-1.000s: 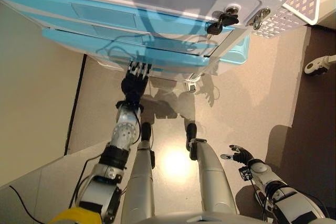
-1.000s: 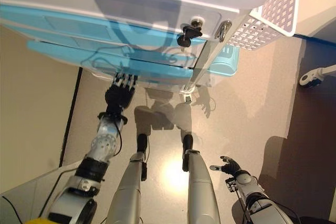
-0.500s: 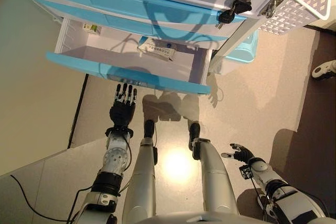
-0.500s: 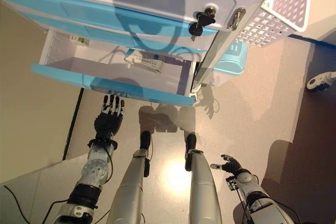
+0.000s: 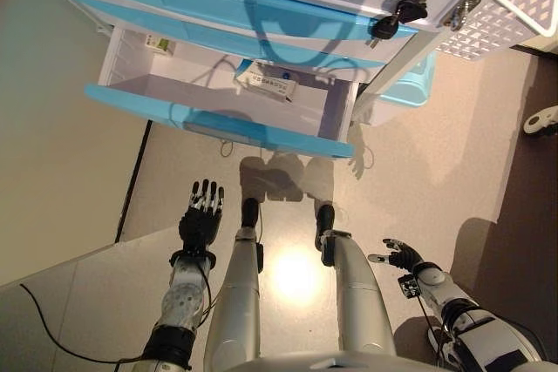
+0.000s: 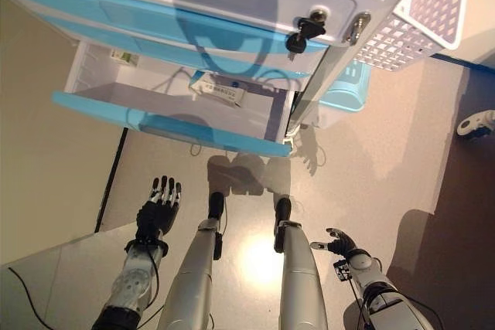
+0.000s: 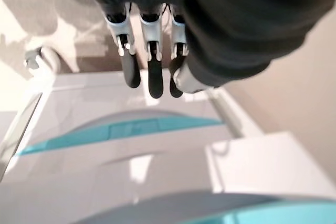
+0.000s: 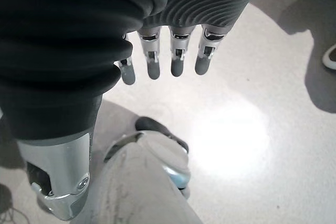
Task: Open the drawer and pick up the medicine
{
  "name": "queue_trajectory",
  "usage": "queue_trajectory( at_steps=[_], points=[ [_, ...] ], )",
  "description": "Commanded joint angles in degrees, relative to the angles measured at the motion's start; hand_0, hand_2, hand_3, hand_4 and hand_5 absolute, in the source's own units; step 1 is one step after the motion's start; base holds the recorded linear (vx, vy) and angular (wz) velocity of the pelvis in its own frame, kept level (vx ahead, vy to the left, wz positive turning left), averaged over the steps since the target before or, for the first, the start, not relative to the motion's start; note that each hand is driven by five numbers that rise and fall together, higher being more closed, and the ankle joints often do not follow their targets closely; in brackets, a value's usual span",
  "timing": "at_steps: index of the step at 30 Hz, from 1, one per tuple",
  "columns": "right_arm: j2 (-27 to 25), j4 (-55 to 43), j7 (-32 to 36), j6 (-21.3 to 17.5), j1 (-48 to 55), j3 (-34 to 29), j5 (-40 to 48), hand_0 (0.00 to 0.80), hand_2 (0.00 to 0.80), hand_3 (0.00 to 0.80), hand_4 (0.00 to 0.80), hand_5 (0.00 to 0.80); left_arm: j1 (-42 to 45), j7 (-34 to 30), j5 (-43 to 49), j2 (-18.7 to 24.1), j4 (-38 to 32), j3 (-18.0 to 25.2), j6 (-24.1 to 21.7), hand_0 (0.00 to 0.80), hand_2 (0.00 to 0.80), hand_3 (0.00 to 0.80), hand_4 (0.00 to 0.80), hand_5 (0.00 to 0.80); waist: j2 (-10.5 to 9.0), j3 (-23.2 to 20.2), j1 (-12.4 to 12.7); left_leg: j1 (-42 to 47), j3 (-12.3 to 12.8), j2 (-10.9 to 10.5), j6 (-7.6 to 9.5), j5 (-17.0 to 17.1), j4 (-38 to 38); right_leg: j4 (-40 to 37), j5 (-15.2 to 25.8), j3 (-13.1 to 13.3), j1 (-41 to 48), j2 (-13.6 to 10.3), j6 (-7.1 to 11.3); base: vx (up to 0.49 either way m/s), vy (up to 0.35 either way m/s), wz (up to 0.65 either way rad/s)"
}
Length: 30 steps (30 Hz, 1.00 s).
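Observation:
A blue-fronted drawer [image 5: 218, 124] of the white cabinet stands pulled out. Inside it lies a white medicine box [image 5: 268, 83] toward the right, and a small green-and-white packet [image 5: 158, 43] sits in the far left corner. My left hand [image 5: 200, 222] is open, fingers straight, below the drawer front and apart from it, holding nothing. My right hand [image 5: 400, 256] hangs low at the right beside the leg, fingers relaxed and empty. The left wrist view shows the fingers [image 7: 149, 72] straight over the cabinet.
Two shut blue drawers [image 5: 261, 15] sit above the open one. A key [image 5: 394, 16] hangs in the lock at the cabinet's top right. A white perforated basket [image 5: 501, 15] hangs on the cabinet's right side. A caster wheel [image 5: 542, 119] shows at the far right.
The drawer went from shut to pulled out, showing the medicine box. My left hand let go of the drawer front and drew back toward me. The right hand stayed put.

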Motion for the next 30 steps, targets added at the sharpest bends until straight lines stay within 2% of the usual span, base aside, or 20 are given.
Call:
queue_trajectory(
  at_steps=[1,9,10,15,19,27,30],
  points=[
    [-3.7,-1.7,-0.7,1.0,3.7,0.3,-1.1,0.0,0.0,0.0,0.0,0.0,4.4,-1.2,-1.9,2.1,-4.7,0.3,1.2,0.8,0.8,0.8,0.8,0.8,0.46,-2.1,0.1,-3.0,1.1,-2.9,5.48,1.1,-0.3,-5.6,4.7,-0.5,2.3,0.3,2.5,-0.002,-0.023,0.03],
    [-3.7,-2.1,-1.4,1.2,3.5,0.3,-0.5,0.0,0.0,0.0,0.0,0.0,3.1,-0.2,0.0,2.2,0.1,-0.3,2.1,0.8,0.8,0.8,0.8,0.8,0.45,-2.6,0.0,-1.7,0.9,-2.8,5.1,2.0,-2.3,-7.2,4.7,-0.9,3.5,0.5,2.52,0.006,-0.005,0.01],
    [-3.5,-2.2,-1.7,1.1,3.7,0.2,-0.2,0.0,0.0,0.0,0.0,0.0,2.0,0.5,2.0,2.1,2.1,-0.1,1.3,0.0,0.0,0.0,0.0,0.0,0.46,-2.7,-0.2,-1.2,0.8,-2.8,4.97,2.3,-3.0,-7.2,4.5,-0.8,4.0,0.5,2.51,0.039,-0.022,0.03],
    [-3.1,-2.4,-2.4,0.9,4.9,-1.2,0.7,0.0,0.0,0.0,0.0,0.0,-0.5,1.4,8.5,2.3,4.2,1.7,-0.6,0.0,0.0,0.0,0.0,0.0,0.43,-3.3,-0.6,0.3,0.5,-3.2,4.6,2.6,-4.5,-7.1,3.8,-0.8,5.1,0.1,2.49,0.05,-0.025,0.09],
    [-2.8,-1.9,-2.7,1.0,5.3,-1.8,0.9,0.0,0.0,0.0,0.0,0.0,-1.5,1.6,8.9,1.6,5.5,2.7,-0.5,0.0,0.0,0.0,0.0,0.0,0.47,-3.6,-0.5,1.0,0.5,-3.4,4.56,2.9,-5.6,-7.8,3.8,-1.2,5.9,-0.1,2.55,0.035,-0.012,0.1],
    [-2.3,-2.0,-3.4,0.9,4.7,-2.1,2.3,0.0,0.0,0.0,0.0,0.0,-6.1,2.7,9.3,-0.2,15.0,3.3,-0.5,0.0,0.0,0.0,0.0,0.0,0.54,-3.6,-1.3,2.8,1.3,-3.1,4.7,2.7,-6.8,-10.2,4.6,-0.4,7.0,0.0,2.85,0.012,0.004,-0.01],
    [-2.2,-2.2,-3.5,0.8,4.6,-2.1,2.9,0.0,0.0,0.0,0.0,0.0,-8.6,2.5,8.6,-1.0,16.2,3.0,-0.6,0.0,0.0,0.0,0.0,0.0,0.37,-3.5,-1.8,2.7,1.6,-3.1,4.65,2.4,-6.4,-10.2,4.8,-0.2,6.8,0.1,2.86,0.009,0.014,-0.04]
  ],
)
